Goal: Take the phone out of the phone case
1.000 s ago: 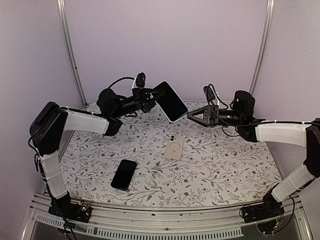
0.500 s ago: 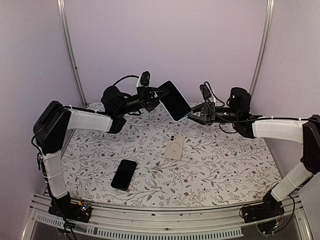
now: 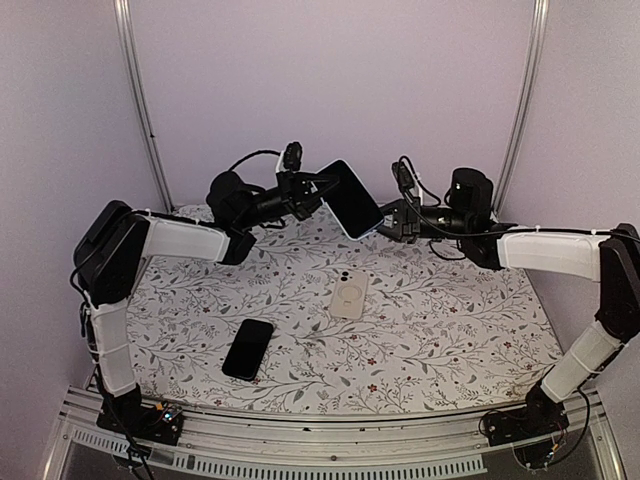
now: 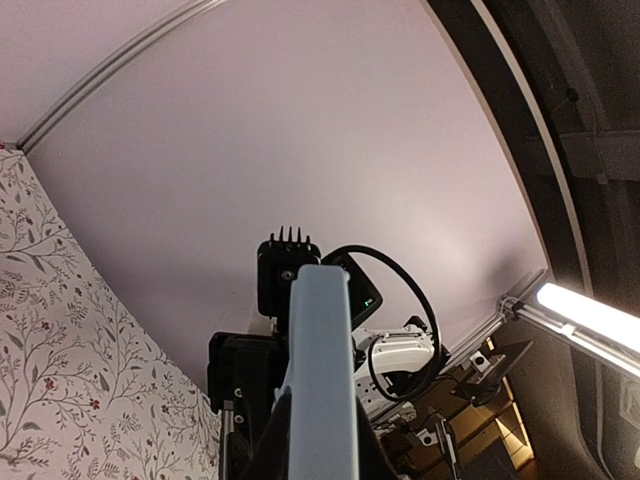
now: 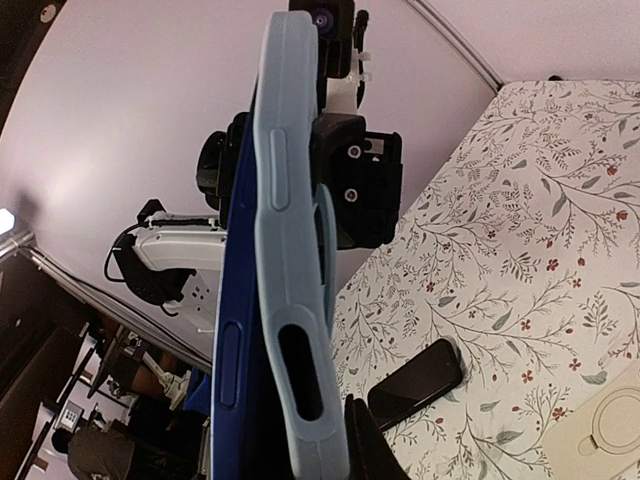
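Flowery table below. High in the air hangs the dark phone in its light blue phone case. Left gripper pinches one end. Right gripper, apart before, now pinches the other.

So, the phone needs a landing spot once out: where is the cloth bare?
Bare cloth right of the beige case, toward the right arm; also left of the black phone. Crowded far back, where left pincer and right pincer hold the cased phone.

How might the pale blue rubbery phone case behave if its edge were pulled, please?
The pale blue phone case looks rubbery, so its lip would probably flex and peel, not snap. Its matte surface likely resists slipping.
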Tool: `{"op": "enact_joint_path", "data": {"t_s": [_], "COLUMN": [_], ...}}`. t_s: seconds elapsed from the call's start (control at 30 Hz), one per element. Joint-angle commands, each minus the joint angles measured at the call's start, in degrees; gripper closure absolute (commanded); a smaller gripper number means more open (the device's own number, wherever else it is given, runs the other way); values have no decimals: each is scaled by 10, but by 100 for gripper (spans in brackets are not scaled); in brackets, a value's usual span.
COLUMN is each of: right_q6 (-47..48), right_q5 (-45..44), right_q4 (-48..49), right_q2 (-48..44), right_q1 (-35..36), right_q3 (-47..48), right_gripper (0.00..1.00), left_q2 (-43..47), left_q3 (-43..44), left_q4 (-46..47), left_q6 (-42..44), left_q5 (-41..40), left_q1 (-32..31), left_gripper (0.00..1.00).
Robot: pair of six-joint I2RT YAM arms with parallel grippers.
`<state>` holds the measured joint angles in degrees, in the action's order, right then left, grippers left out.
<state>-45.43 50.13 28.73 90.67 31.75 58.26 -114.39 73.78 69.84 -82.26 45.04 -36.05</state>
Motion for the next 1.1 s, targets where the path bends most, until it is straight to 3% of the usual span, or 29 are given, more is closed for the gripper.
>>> {"op": "enact_joint_path", "data": {"t_s": [0.0, 0.3, 0.53, 0.8, 0.93, 1.07], "right_q6": [80, 144, 193, 212, 200, 112], "right_q5": [-184, -287, -376, -400, -346, -222], "right_q4": [-116, -158, -194, -198, -194, -122], "right_q2": [13, -23, -40, -46, -40, -19], "right_q1": [37, 46, 63, 65, 60, 30], "right_q3": [17, 7, 8, 2, 11, 3], "right_gripper": [89, 100, 100, 100, 100, 100], "left_q2": [2, 1, 5, 7, 11, 21], "left_q3": [32, 37, 36, 36, 29, 12], "left_q4": [43, 14, -11, -39, -53, -87], "left_q6": [-57, -86, -99, -100, -89, -66], "left_q5": [9, 9, 8, 11, 13, 15], "left_q1": [-59, -59, -57, -54, -47, -32], "left_gripper": [100, 100, 100, 100, 99, 88]}}
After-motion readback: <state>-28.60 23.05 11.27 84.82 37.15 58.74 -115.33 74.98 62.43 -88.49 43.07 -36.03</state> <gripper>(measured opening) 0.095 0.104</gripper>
